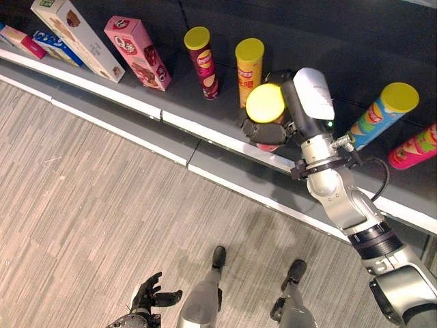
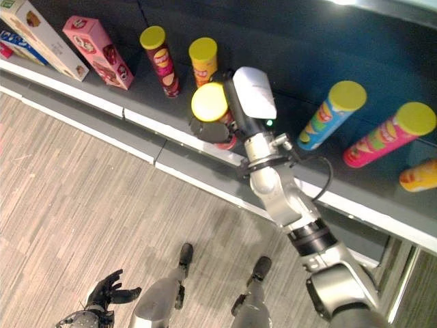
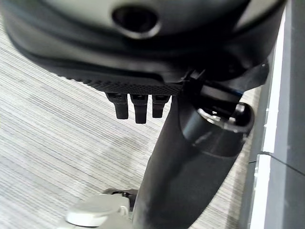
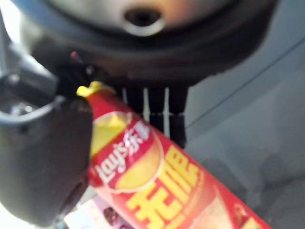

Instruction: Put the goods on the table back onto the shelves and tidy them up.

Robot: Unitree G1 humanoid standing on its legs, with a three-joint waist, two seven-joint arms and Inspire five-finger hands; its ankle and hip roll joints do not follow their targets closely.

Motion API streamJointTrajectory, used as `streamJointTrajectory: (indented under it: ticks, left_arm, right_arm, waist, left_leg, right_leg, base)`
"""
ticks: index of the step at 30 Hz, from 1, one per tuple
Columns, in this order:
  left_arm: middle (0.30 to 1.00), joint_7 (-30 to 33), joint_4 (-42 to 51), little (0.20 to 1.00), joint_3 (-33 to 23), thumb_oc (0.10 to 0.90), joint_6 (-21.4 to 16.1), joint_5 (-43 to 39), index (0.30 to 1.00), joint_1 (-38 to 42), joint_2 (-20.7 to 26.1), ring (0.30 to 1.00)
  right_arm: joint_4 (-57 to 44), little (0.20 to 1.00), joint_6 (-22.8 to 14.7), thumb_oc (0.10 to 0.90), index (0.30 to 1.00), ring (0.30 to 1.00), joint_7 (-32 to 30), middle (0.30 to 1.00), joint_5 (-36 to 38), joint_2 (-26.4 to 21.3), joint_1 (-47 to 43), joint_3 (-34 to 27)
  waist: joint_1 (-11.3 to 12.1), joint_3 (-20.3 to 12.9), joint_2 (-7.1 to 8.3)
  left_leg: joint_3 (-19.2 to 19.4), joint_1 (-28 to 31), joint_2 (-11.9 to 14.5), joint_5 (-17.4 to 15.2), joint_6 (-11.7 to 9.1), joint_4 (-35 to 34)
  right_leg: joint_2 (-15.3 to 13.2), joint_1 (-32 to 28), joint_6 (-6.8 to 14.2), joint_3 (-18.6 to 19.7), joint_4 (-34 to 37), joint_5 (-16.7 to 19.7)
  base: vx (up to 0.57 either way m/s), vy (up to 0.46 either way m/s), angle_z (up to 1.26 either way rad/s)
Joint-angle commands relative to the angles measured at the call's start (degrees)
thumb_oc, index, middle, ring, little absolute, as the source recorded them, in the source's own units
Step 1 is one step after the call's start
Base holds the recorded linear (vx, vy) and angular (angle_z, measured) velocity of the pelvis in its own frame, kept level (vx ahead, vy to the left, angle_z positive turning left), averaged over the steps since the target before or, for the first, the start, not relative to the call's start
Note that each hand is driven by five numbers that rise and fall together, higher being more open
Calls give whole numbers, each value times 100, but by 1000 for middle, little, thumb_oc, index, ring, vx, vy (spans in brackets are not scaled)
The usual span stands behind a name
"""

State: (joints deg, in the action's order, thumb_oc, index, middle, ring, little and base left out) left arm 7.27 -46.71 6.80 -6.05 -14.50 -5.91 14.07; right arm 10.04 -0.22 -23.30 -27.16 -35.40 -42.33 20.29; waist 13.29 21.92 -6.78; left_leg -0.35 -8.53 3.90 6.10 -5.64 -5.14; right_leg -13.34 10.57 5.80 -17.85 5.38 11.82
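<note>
Now right hand [image 1: 273, 126] wrapped round red crisp can [image 4: 157, 181] w/ yellow lid, over shelf [image 1: 225, 140]; left hand [image 1: 147, 295] relaxed, low.

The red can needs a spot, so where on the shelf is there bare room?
The right hand holds the red can. Bare shelf lies between the yellow can and the blue can. Left of that it is crowded: maroon can, pink box, white box.
</note>
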Motion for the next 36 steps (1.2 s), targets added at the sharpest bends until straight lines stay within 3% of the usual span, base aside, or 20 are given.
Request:
streamJointTrajectory:
  ticks: [1, 6, 14, 36]
  left_arm:
    - [900, 215, -125, 900, 407, 800, -180, 25, 900, -38, 479, 900]
    - [900, 278, -36, 900, 517, 800, -244, -48, 900, 50, 540, 900]
    - [900, 290, 167, 900, 633, 800, -289, -187, 900, 110, 531, 900]
    - [900, 383, 368, 900, 940, 800, -328, -251, 900, 253, 606, 900]
  right_arm:
    - [-248, 300, -140, 400, 300, 300, -750, 300, -240, -228, -938, -331]
    - [550, 300, 43, 400, 300, 300, -1182, 300, -42, -530, -1274, -446]
    - [1030, 300, 102, 400, 300, 300, -1376, 300, 269, -772, -1515, -429]
    - [2114, 300, 10, 400, 300, 300, -1825, 300, 1301, -664, -2080, -460]
  waist:
    - [-30, -400, 102]
    - [33, -317, 29]
    - [73, -251, -62]
    - [324, -206, -195]
  left_leg:
    - [-185, -288, -60, -216, -47, 77]
    - [-240, -456, -109, -182, -52, 67]
    - [-284, -613, -182, -162, -51, 73]
    - [-583, -829, -326, -118, -27, 66]
  right_leg:
    - [-414, -595, 687, -62, -123, -674]
    - [-483, -480, 729, -113, -115, -629]
    - [-524, -377, 762, -141, -97, -590]
    - [-621, -376, 832, -451, -109, -605]
  base:
    - [-8, 10, 17]
    - [-3, 2, 2]
    - [0, 0, 0]
    - [6, -4, 7]
